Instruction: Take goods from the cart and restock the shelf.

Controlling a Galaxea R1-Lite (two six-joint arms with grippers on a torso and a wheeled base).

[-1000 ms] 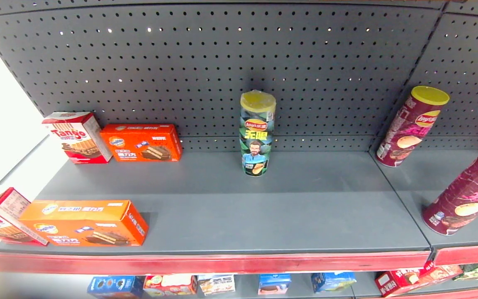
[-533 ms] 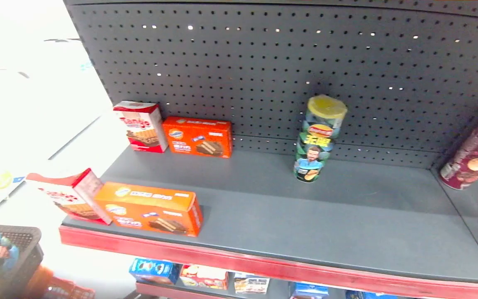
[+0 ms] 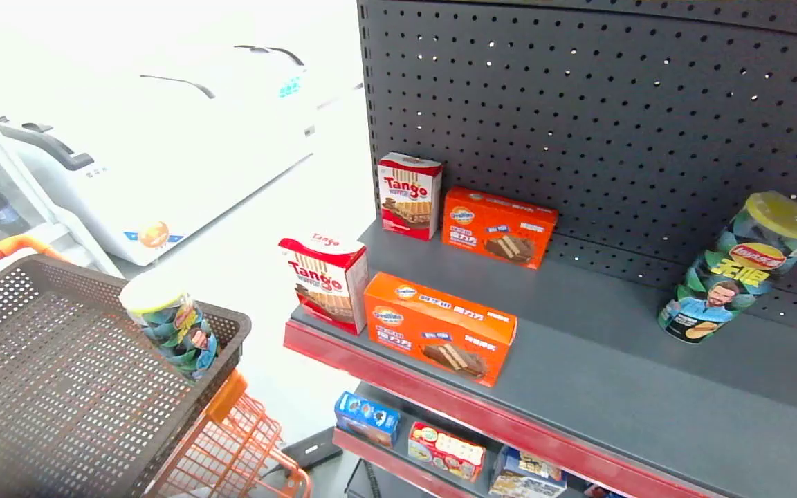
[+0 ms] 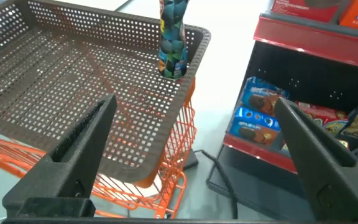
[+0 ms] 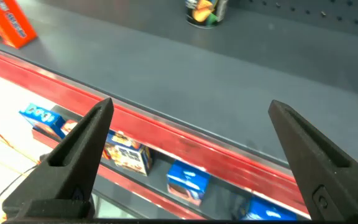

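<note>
Claws are both wide open: the left claw [image 4: 191, 106] hangs over the brown cart basket [image 4: 73, 68], the right claw [image 5: 189, 107] by the front of the shelf [image 5: 229, 81]. A chip can [image 4: 171, 37] stands in the basket corner nearest the shelf. Grab its middle, lift straight up, and don't bump the basket wall.

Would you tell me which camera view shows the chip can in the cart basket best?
The head view: the chip can stands whole, lid included, in the basket corner. The left wrist view cuts off its top; the right wrist view faces the shelf.
</note>
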